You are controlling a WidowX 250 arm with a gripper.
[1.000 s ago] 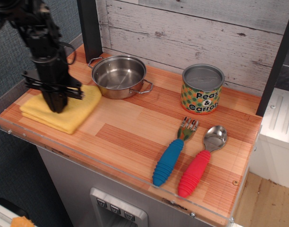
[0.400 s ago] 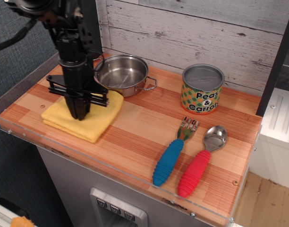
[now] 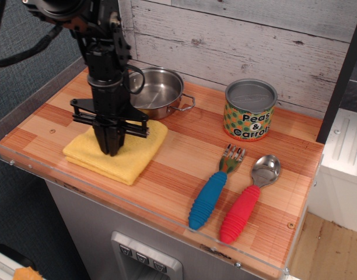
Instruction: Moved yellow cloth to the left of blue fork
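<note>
The yellow cloth (image 3: 123, 156) lies folded on the wooden counter, left of centre. My gripper (image 3: 111, 149) points straight down with its fingertips pressed into the cloth's middle, apparently pinched on it. The blue fork (image 3: 214, 188) lies at the front right, its blue handle toward the front edge and its tines pointing back. A stretch of bare wood lies between the cloth and the fork.
A steel pot (image 3: 158, 92) stands just behind the cloth, close to my arm. A "Peas & Carrots" can (image 3: 250, 109) stands at the back right. A red-handled spoon (image 3: 248, 200) lies right of the fork. A clear rim (image 3: 137, 205) runs along the counter's front edge.
My gripper has dragged the yellow cloth to the right along the counter, from the far left corner toward the fork. The pot has been nudged slightly to the right.
</note>
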